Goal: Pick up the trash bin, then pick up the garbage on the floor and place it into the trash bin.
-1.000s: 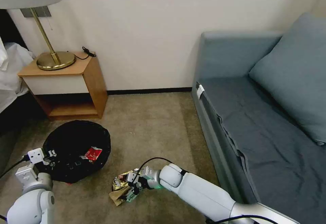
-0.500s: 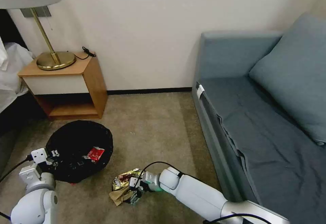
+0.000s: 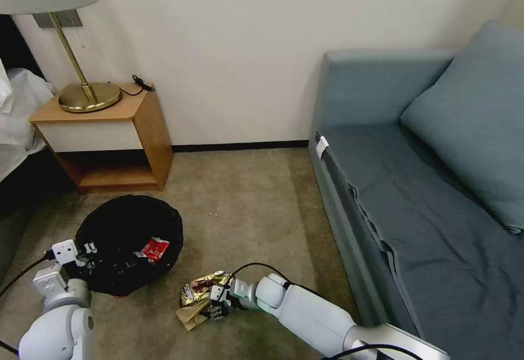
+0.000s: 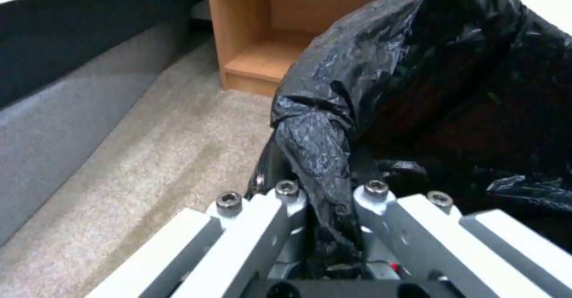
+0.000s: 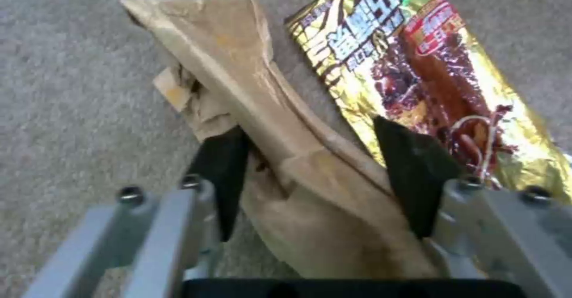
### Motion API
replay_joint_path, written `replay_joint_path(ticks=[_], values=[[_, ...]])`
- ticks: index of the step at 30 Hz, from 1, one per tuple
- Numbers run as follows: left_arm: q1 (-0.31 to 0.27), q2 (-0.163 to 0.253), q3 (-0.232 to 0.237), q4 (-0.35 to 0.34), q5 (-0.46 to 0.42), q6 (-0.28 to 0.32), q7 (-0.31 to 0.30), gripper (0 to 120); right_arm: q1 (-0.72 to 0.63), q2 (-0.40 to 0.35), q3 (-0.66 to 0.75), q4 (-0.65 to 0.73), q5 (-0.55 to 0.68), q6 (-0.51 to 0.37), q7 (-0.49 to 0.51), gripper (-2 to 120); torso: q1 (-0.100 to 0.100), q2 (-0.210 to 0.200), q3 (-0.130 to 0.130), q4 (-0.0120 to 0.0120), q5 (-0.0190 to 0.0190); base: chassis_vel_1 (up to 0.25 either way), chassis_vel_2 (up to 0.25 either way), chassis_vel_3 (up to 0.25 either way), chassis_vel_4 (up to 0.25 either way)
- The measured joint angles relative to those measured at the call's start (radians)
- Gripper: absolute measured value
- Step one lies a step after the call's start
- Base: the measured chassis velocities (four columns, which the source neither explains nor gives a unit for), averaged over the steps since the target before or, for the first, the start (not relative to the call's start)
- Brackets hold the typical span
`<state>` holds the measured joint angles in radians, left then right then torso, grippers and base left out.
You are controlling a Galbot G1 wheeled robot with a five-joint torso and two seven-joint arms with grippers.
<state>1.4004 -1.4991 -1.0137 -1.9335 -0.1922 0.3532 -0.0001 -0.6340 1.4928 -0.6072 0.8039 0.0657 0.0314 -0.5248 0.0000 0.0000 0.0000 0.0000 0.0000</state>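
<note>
Black trash bin (image 3: 131, 240), gold wrapper (image 5: 429, 70)

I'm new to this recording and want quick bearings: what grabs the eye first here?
Low on the carpet, the right pincer straddles a crumpled brown paper wrapper, open, with a shiny gold snack wrapper lying beside it. To the robot's left, the left pincer is clamped on the black liner of the trash bin, which already holds a red-and-white carton. A blue sofa stands on the right side.
</note>
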Motion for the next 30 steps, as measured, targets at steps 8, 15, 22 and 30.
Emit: replay_joint_path(ticks=[8,15,22,30], values=[[0.009,0.006,-0.003,-0.001,-0.001,-0.005,0.001,3,-0.012,-0.003,0.018,0.002,-0.005,0.007,-0.005,19,0.0,0.0,0.0,0.0,0.0,0.0,0.0,0.0,0.0],[0.012,0.01,-0.005,0.011,-0.002,-0.012,0.002,3,-0.025,-0.005,0.047,0.005,-0.007,0.018,-0.007,0,0.0,0.0,0.0,0.0,0.0,0.0,0.0,0.0,0.0],[0.015,0.024,-0.011,0.011,-0.011,-0.012,0.004,3,-0.062,-0.042,0.096,0.104,0.023,0.014,-0.015,0,0.0,0.0,0.0,0.0,0.0,0.0,0.0,0.0,0.0],[0.025,0.041,-0.027,0.015,-0.031,-0.012,0.005,3,-0.096,-0.118,0.143,0.315,0.115,-0.042,-0.058,0,0.0,0.0,0.0,0.0,0.0,0.0,0.0,0.0,0.0]])
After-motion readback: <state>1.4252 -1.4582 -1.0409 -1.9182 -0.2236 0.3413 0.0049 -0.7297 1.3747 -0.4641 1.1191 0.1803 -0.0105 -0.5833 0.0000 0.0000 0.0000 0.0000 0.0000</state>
